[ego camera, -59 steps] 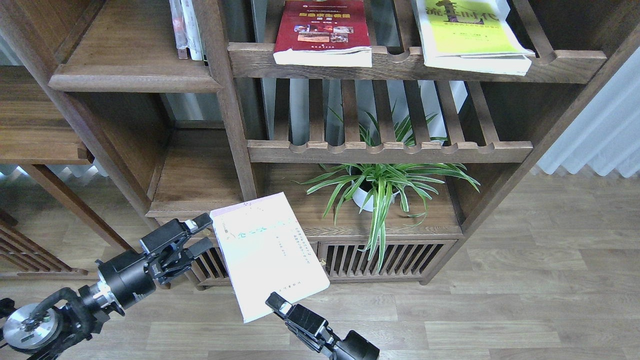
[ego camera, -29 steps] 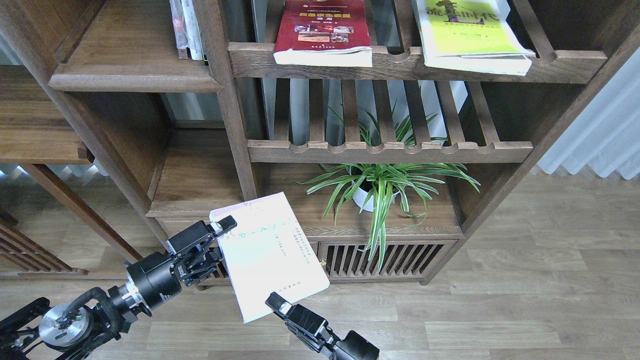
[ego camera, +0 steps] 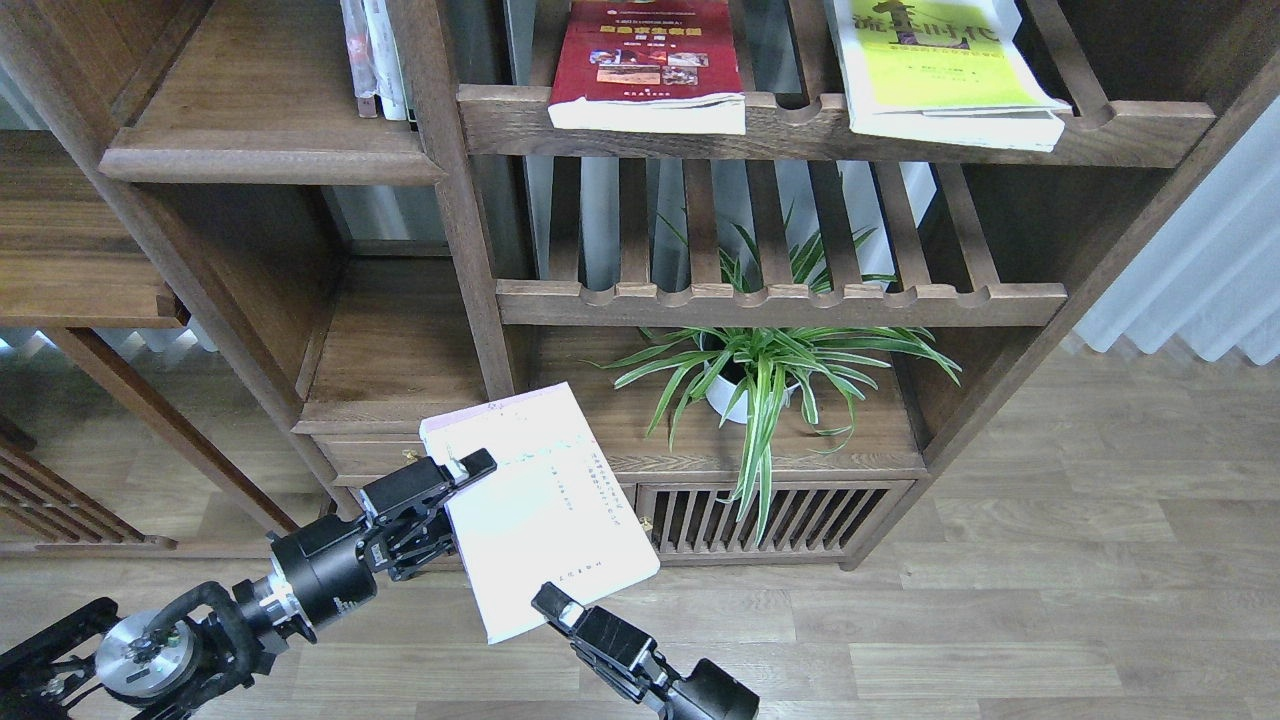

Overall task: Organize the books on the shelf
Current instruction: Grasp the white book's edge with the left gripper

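A grey-brown wood-plank floor (ego camera: 1050, 600) carries a tall dark-brown wooden bookcase (ego camera: 470, 260), which stands directly on it. A smaller slatted wooden rack (ego camera: 60, 510) stands on the floor at far left.

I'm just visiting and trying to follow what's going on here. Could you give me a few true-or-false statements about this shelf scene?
1. The white paperback with teal script lies flat on a shelf. False: it is held up in front of the cabinet, between the left gripper and the right gripper.
2. The dark red paperback with photos rests on the top slatted rack. True.
3. The lime-green paperback sits left of the red one. False: right.
4. A green potted plant stands below the racks. True.
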You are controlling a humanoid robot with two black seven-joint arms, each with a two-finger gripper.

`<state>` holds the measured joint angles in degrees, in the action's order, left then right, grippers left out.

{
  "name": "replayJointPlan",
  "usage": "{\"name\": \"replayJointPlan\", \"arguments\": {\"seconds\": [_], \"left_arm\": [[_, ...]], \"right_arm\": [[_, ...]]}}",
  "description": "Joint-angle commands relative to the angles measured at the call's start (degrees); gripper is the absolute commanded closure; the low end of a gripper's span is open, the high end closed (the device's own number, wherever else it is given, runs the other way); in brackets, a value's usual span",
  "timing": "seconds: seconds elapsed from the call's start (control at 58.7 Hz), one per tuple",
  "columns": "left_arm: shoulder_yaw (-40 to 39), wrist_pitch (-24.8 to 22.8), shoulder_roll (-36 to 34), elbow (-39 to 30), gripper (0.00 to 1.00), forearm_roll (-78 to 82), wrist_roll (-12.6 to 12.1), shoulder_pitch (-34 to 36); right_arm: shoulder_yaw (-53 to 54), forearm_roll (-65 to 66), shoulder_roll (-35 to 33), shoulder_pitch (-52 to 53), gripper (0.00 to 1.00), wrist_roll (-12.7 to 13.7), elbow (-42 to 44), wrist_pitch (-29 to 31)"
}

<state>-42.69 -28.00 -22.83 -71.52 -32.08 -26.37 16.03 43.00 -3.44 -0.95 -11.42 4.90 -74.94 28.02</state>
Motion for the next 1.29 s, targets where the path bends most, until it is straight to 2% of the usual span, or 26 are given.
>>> {"name": "replayJointPlan", "arguments": {"seconds": [0.0,0.051,0.289,0.323,0.545,0.885,1.038,1.158,1.192,1.226,1.277], "left_arm": [[0.2,0.0,0.2,0.0,0.61,0.0,0.0,0.2],[0.2,0.0,0.2,0.1,0.69,0.0,0.0,0.1],[1.2,0.0,0.8,0.0,0.73,0.0,-0.1,0.2],[1.4,0.0,0.7,0.1,0.78,0.0,-0.1,0.2],[1.5,0.0,0.2,0.1,0.91,0.0,-0.1,-0.1],[1.2,0.0,0.1,0.0,0.94,2.5,-0.1,0.1],[0.6,0.0,0.2,0.1,0.95,3.0,0.0,-0.1],[-0.4,0.0,0.1,0.1,0.95,3.0,0.1,-0.5],[-0.9,0.0,0.1,0.1,0.95,3.0,0.1,-0.6],[-1.1,0.0,0.1,0.1,0.95,3.1,0.1,-0.9],[-1.6,0.0,0.1,0.1,0.95,3.3,0.1,-1.4]], "right_arm": [[0.0,0.0,0.1,0.0,0.95,0.0,0.1,0.0],[0.0,0.0,0.1,-0.1,0.95,0.0,0.0,0.0],[0.1,0.0,0.1,0.0,0.95,0.0,0.0,0.0],[0.1,0.0,0.1,0.0,0.95,0.0,0.1,0.0],[0.9,-0.6,0.2,0.1,0.95,-0.2,0.2,0.0],[1.2,-0.7,0.0,0.1,0.92,-0.5,0.3,0.0],[1.9,-0.6,-0.2,0.1,0.76,-0.6,0.4,0.0],[1.9,0.0,-0.5,0.8,0.46,-0.6,0.5,0.0],[1.9,0.1,-1.2,1.0,0.34,-0.6,0.6,0.0],[2.0,0.1,-1.6,1.1,0.3,-0.6,0.8,0.0],[3.0,-0.1,-2.7,2.4,0.16,-0.9,2.9,0.0]]}}
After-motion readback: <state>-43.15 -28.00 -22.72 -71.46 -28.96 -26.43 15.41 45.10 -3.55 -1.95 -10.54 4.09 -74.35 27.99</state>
